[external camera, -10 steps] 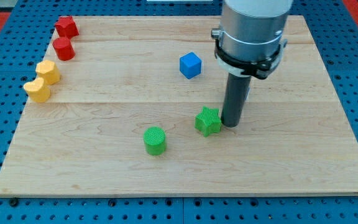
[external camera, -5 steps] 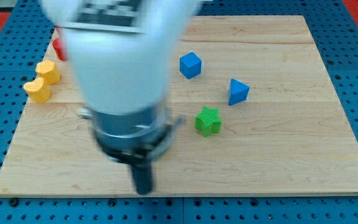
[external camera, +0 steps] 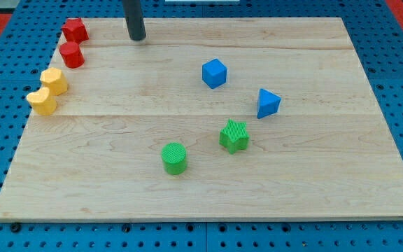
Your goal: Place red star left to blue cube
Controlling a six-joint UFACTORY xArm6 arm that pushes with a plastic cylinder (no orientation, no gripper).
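Observation:
The red star [external camera: 75,30] sits at the board's top left corner, just above a red cylinder [external camera: 71,54]. The blue cube [external camera: 215,73] lies right of the board's middle, nearer the view's top. My tip [external camera: 138,38] is at the view's top, to the right of the red star with a gap between them, and far to the left of and above the blue cube. It touches no block.
Two yellow blocks [external camera: 53,81] [external camera: 42,101] lie by the left edge. A blue triangular block [external camera: 267,103] lies right of the cube. A green star [external camera: 234,136] and a green cylinder [external camera: 175,157] lie lower in the middle. The wooden board [external camera: 327,175] sits on a blue pegboard.
The rod has swept from beside the green star, past the board's bottom left, up to the top near the red star. The blue triangular block is now uncovered. No block has moved.

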